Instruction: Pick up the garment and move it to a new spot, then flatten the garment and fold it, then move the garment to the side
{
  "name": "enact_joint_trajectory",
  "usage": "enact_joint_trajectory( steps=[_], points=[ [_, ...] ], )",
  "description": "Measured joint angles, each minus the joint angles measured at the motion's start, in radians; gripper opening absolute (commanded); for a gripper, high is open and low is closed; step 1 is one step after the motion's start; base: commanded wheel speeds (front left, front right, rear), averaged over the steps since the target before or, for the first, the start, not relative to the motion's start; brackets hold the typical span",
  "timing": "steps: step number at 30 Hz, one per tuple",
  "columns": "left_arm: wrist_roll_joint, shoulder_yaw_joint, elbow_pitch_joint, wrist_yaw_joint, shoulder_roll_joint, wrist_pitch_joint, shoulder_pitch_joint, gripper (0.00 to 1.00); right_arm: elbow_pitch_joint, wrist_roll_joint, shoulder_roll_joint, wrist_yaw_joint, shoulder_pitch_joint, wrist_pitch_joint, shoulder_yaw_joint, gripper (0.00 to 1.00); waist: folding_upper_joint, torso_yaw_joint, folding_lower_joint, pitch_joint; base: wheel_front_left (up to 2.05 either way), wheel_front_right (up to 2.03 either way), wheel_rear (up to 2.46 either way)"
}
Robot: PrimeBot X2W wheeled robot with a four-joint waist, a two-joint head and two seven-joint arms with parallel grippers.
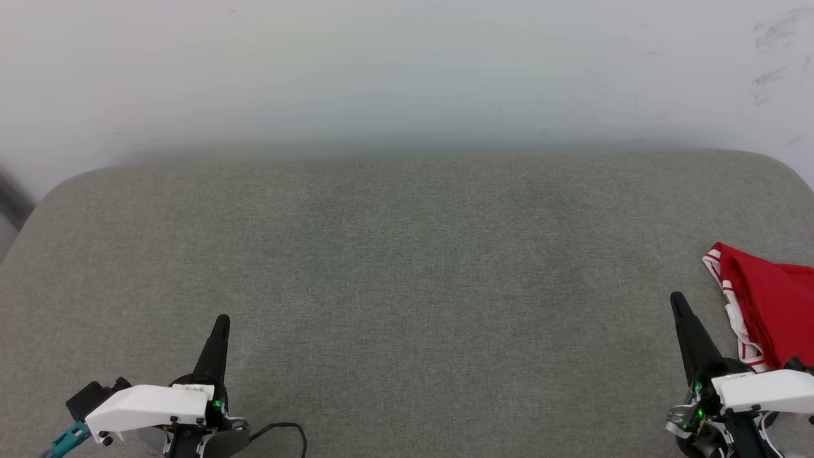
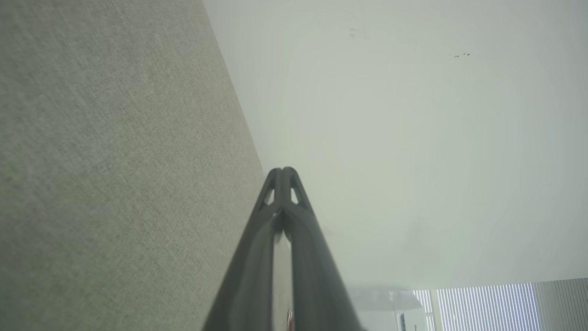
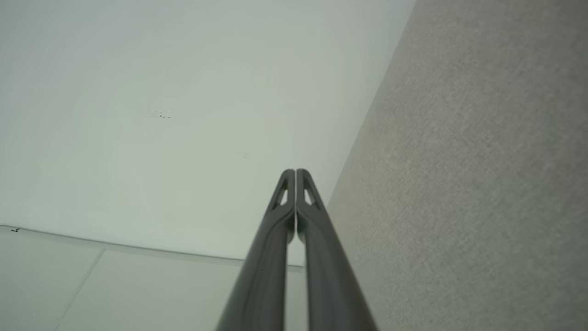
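Note:
The garment (image 1: 772, 305), bright red with white and striped trim, lies folded at the right edge of the grey cushioned surface (image 1: 407, 286), partly cut off by the frame. My right gripper (image 1: 676, 300) stands just left of it, shut and empty, fingers pointing away from me. My left gripper (image 1: 222, 320) is at the lower left, also shut with nothing in it, far from the garment. In the left wrist view the left gripper (image 2: 283, 171) has its tips pressed together. The right wrist view likewise has the right gripper (image 3: 295, 171) with tips touching.
A pale wall (image 1: 407, 70) rises behind the cushion's far edge. The cushion's rounded corners sit at the far left and far right. A black cable (image 1: 286, 427) loops by my left wrist. A window blind (image 2: 482, 305) appears in the left wrist view.

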Motion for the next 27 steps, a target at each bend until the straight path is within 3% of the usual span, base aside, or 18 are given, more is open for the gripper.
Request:
enact_joint_trajectory(
  steps=[27],
  points=[
    [-0.162, 0.039, 0.004, -0.032, -0.029, 0.049, -0.027, 0.00, 0.030, 0.185, 0.010, 0.000, -0.029, 0.019, -0.022, 0.00, 0.0000, 0.017, 0.0000, 0.010, 0.00, 0.00, 0.00]
  ],
)
